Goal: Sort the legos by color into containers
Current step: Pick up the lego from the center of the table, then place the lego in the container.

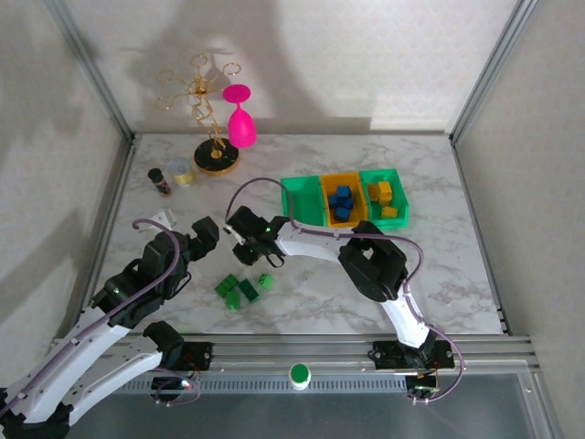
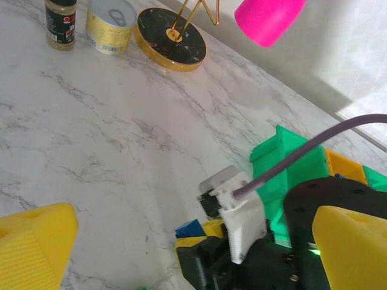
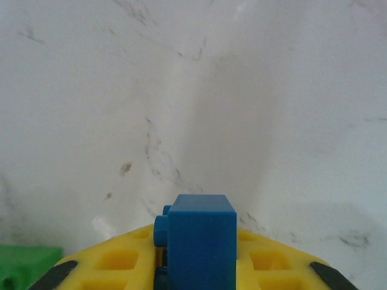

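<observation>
near the arm bases, lying loose on the marble table [image 1: 439, 274]: a cluster of green legos [image 1: 239, 289]. just beyond the cluster, clamping a blue lego [image 3: 202, 232] in the right gripper [image 3: 198, 272], pressing its yellow pads [image 3: 121, 263] in on both sides. beside that, to the left, holding the left gripper [image 1: 208, 229] spread fully apart, gripping nothing between its fingers [image 2: 36, 244]. farther back, standing in a touching row: left green bin [image 1: 302, 201] nearest the right gripper, yellow-orange bin [image 1: 340, 176] carrying blue legos [image 1: 343, 203], right green bin [image 1: 379, 172] carrying yellow-orange legos [image 1: 384, 195]. at the far left, standing near the back wall: dark jar [image 1: 161, 180], small can [image 1: 181, 171], gold rack [image 1: 215, 110] carrying a pink glass [image 1: 240, 119].
</observation>
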